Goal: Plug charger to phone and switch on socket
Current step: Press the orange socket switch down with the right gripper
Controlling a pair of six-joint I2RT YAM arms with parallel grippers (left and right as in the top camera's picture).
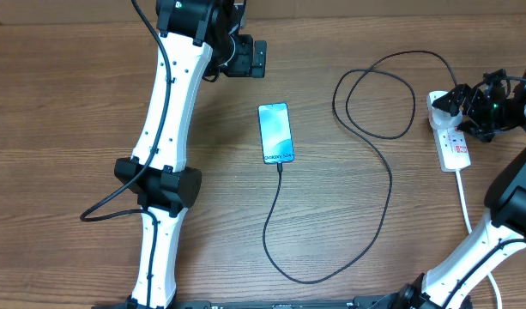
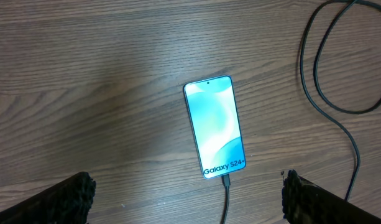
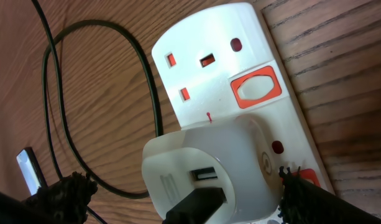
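Observation:
The phone [image 1: 275, 132] lies lit in the table's middle; in the left wrist view [image 2: 215, 127] "Galaxy S24+" shows at its near end. The charger's black cable [image 1: 378, 154] has its tip [image 2: 226, 182] in the phone's near end and loops right toward the socket [image 1: 454, 148]. In the right wrist view the charger's black plug [image 3: 196, 202] sits in a white adapter [image 3: 202, 155] on the socket [image 3: 209, 37]. My right gripper [image 3: 187, 199] is open, its fingers either side of the adapter, one tip by a red switch [image 3: 305, 176]. My left gripper [image 2: 190, 199] is open and empty, above the table beyond the phone.
The socket's thick white cord [image 1: 465, 206] runs toward the front right beside my right arm. A second red switch [image 3: 257, 88] sits by an unused outlet. My left arm [image 1: 164, 129] stretches along the table's left side. Cable loops lie between phone and socket.

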